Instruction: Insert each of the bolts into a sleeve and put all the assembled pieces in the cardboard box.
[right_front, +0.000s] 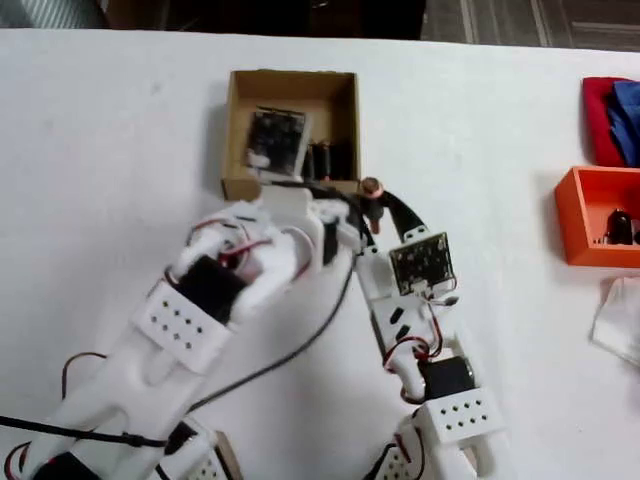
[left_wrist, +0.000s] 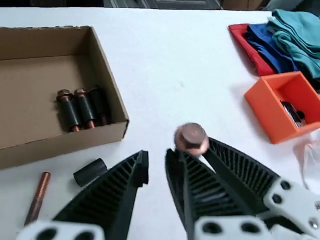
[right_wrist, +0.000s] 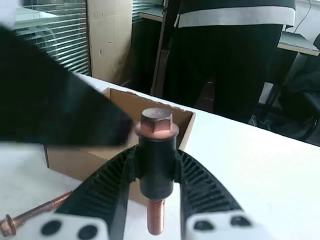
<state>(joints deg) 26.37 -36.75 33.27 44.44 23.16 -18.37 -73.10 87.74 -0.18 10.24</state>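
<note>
1. copper-headed piece, a bolt seated in a black sleeve, stands upright in the right gripper. fingers are clamped on the sleeve and the thread pokes out below.
2. it is held just beside a corner of the box. judgement: staged to go over the wall and be dropped in.
3. left gripper sits close beside the held piece, fingers narrowly apart, holding nothing. judgement: free for the next pick.
4. three pieces lie side by side in a corner of the box.
5. loose sleeve and loose bolt lie on the table just outside the box, near each other but not touching. judgement: one pair left to assemble.
6. writing: none legible, and no label seen on the box, bolts or sleeves.
</note>
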